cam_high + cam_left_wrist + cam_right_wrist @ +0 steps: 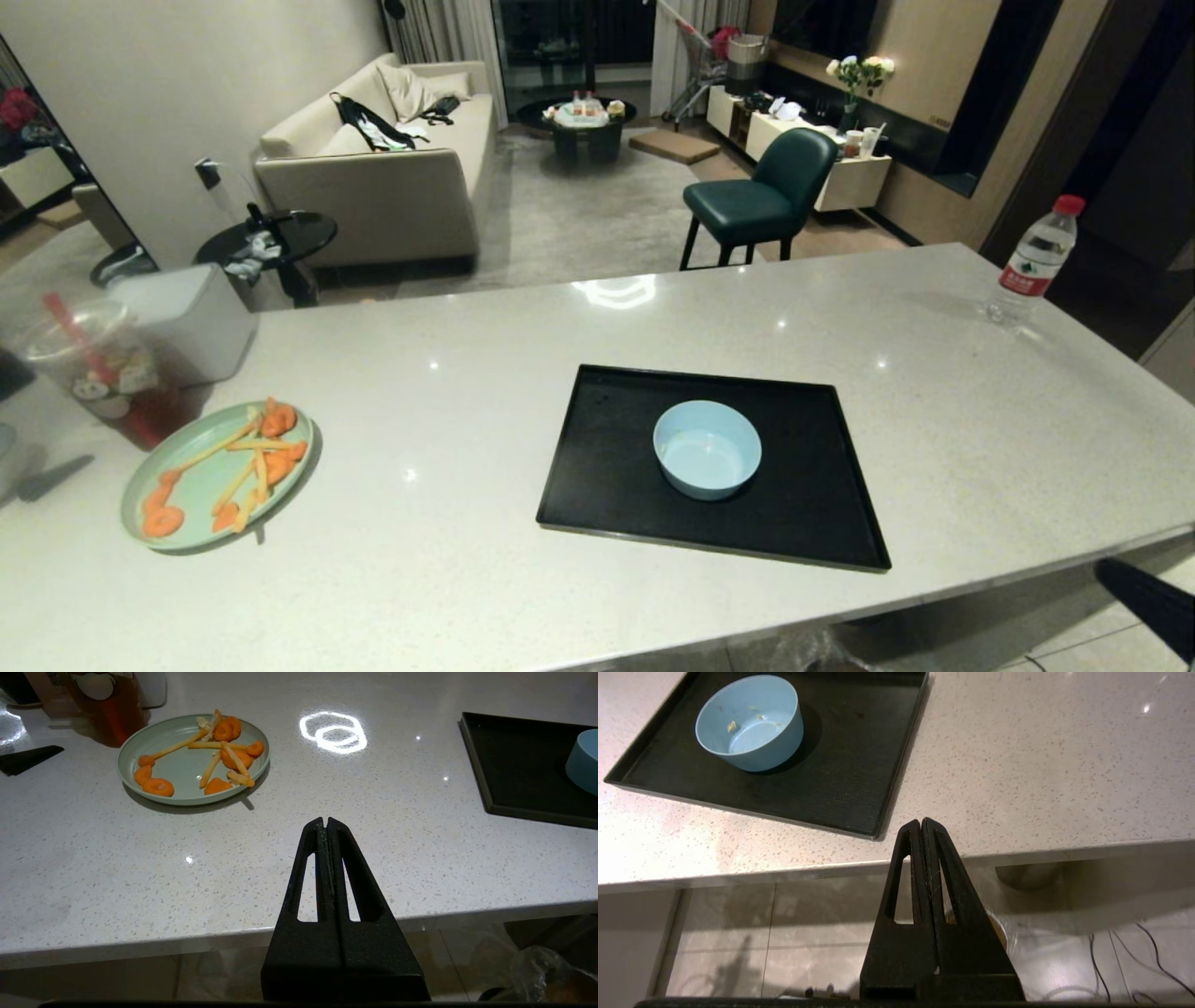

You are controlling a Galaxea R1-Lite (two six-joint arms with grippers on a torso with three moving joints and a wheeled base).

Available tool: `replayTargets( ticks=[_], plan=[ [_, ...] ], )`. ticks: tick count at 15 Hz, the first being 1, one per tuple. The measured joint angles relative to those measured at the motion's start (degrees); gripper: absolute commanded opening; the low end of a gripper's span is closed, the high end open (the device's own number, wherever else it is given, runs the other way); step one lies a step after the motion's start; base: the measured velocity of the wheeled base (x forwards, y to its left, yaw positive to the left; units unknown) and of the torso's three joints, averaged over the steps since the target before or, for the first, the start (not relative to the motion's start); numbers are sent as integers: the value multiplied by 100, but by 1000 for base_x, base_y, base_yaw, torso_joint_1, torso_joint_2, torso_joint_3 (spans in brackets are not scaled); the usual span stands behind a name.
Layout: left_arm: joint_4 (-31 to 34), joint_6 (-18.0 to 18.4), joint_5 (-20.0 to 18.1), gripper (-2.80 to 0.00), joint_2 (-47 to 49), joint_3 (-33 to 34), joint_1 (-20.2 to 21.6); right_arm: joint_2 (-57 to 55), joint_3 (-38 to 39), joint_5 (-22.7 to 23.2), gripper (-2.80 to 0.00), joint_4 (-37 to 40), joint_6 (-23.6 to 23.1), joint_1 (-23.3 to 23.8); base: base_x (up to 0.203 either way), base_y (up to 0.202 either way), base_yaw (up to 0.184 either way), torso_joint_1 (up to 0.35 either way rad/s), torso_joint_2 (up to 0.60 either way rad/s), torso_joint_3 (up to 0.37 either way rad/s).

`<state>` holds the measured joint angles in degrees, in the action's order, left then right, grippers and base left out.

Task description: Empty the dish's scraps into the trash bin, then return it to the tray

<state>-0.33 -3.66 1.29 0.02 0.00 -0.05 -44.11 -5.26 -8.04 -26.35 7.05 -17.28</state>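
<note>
You face a pale speckled stone counter (485, 373) with a living room behind. The small light-blue bowl (707, 449) sits upright on the matte-black tray (607, 467), nearly clean inside, a few crumbs left. Your right gripper (921, 822) hangs off the counter's near edge, pressed together and holding nothing; your left gripper (325, 821) too

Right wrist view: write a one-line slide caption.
Shut right end effector off the counter's edge; light-blue bowl, nearly empty, sits on the black tray.
</note>
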Motion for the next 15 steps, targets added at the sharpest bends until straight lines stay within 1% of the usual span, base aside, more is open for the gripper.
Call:
replayTargets(
  ticks=[1, 2, 3, 4, 5, 7, 9, 10, 12, 15],
  plan=[
    [1, 0, -1, -280, 0, 0, 0, 131, 179, 403, -280, -225, -106, 458, 0, 0, 0, 0, 0, 0],
    [2, 0, 0, -280, 0, 0, 0, 300, 314, 774, -280, -220, -192, 918, 0, 0, 0, 0, 0, 0],
    [0, 0, -1, -280, 0, 0, 0, 502, 396, 1037, -280, -30, -252, 1260, 0, 0, 0, 0, 0, 0],
    [0, 0, 0, -280, 0, 0, 0, 767, 448, 1169, -280, 244, -306, 1492, 0, 0, 0, 0, 0, 0],
    [0, 0, -2, -280, 0, 0, 0, 1097, 469, 1204, -280, 591, -369, 1652, 0, 0, 0, 0, 0, 0],
    [1, 1, -2, -280, 0, 0, 0, 1871, 500, 1115, -280, 1381, -478, 1802, 0, 0, 0, 0, 0, 0],
    [2, 2, -2, -280, 0, 0, 0, 2530, 510, 829, -280, 2041, -587, 1737, 0, 0, 0, 0, 0, 0],
    [2, 0, -1, -280, 0, 0, 0, 2811, 515, 659, -280, 2226, -695, 1692, 0, 0, 0, 0, 0, 0],
    [2, 2, 0, -280, 0, 0, 0, 3192, 521, 554, -280, 2297, -787, 1655, 0, 0, 0, 0, 0, 0],
    [2, 0, 0, -280, 0, 0, 0, 3845, 526, 660, -280, 2297, -890, 1679, 0, 0, 0, 0, 0, 0]
  ],
)
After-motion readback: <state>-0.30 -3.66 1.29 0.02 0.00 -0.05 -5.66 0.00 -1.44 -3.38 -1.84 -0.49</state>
